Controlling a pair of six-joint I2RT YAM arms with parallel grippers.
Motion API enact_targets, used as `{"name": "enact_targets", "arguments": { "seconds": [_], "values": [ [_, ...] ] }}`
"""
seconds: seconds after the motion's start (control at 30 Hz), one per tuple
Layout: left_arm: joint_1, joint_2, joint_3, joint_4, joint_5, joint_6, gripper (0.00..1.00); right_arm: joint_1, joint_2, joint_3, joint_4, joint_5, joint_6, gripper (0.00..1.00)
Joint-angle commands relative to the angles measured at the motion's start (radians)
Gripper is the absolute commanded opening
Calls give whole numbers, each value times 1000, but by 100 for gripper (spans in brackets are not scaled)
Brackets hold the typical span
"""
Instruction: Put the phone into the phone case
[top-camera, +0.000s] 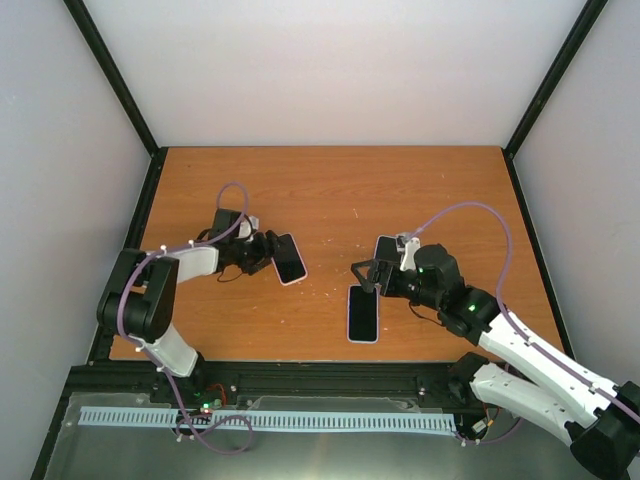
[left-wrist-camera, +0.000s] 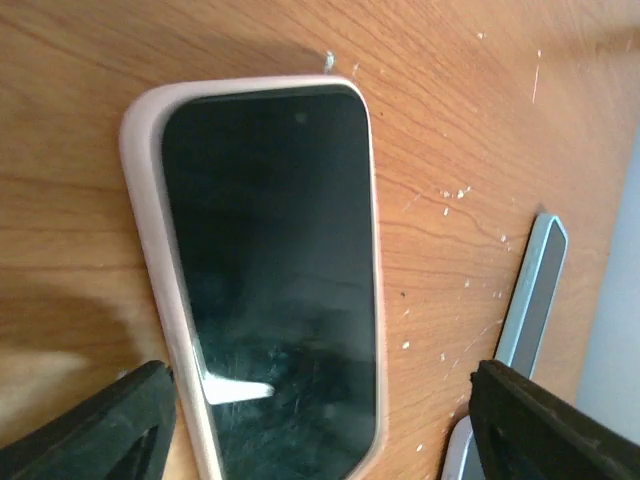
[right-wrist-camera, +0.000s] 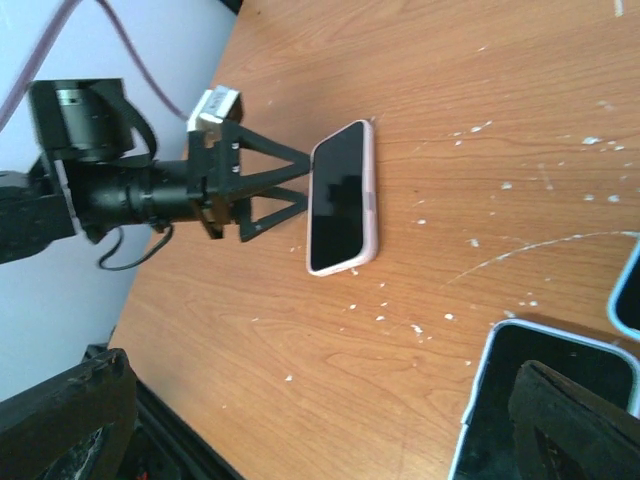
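Table (top-camera: 400, 190): left gripper (right-wrist-camera: 300, 178) spread wide, straddling the phone's end, not clamping. Right gripper (top-camera: 366, 278) wide, empty. Phone (left-wrist-camera: 275, 270) lies flat, screen up, apparently seated in pink case (left-wrist-camera: 145, 230). Likely stiff, light, slick glass; grip the long edges.

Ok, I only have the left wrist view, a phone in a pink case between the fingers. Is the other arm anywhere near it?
Observer: No, the right end effector is off to its right, open, above one end of a pale-cased phone.
Operator: Anything else out there?
Observer: A third phone-shaped thing lies just beyond that end effector, partly hidden by the arm.
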Motion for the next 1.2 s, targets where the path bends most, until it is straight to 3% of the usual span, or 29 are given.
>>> {"name": "enact_targets", "arguments": {
  "seconds": [0.0, 0.07, 0.6, 0.93, 1.17],
  "values": [
    [6, -93, 32, -84, -99, 22, 92, -2, -29, 51, -71, 115, -42, 100],
    [6, -136, 32, -114, -129, 27, 99, -1, -40, 65, -91, 143, -48, 100],
    [6, -636, 171, -296, -154, 242, 99, -3, -119, 229, -285, 431, -112, 100],
    [6, -860, 202, -314, -72, 323, 99, -4, -112, 393, -372, 475, -175, 100],
    [6, -965, 147, -278, -23, 317, 100, -3, -135, 399, -392, 474, -149, 100]
  ]
}}
